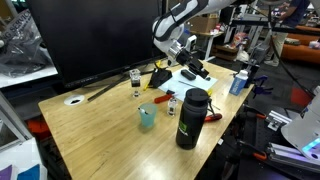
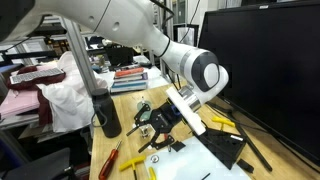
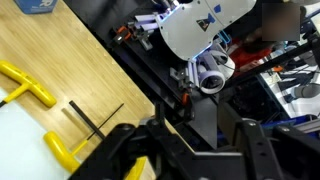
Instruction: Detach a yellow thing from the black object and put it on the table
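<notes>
The black object (image 1: 159, 77) is a low wedge on the table (image 1: 100, 125), just in front of the monitor. It shows in both exterior views (image 2: 226, 148), with yellow things (image 2: 222, 122) on its top. My gripper (image 1: 194, 69) hangs well above a white sheet, beside the black object and apart from it (image 2: 160, 131). In the wrist view the gripper's fingers (image 3: 190, 150) are spread wide with nothing between them. Two more yellow pieces (image 3: 27, 86) lie below the gripper at the sheet's edge, next to a thin black hex key (image 3: 96, 118).
A tall black bottle (image 1: 191, 118) and a teal cup (image 1: 147, 117) stand near the table's front. A red-handled tool (image 2: 110, 158) and small glass jars (image 1: 135, 80) lie nearby. A big black monitor (image 1: 100, 40) stands behind the black object. The table edge runs close to the gripper.
</notes>
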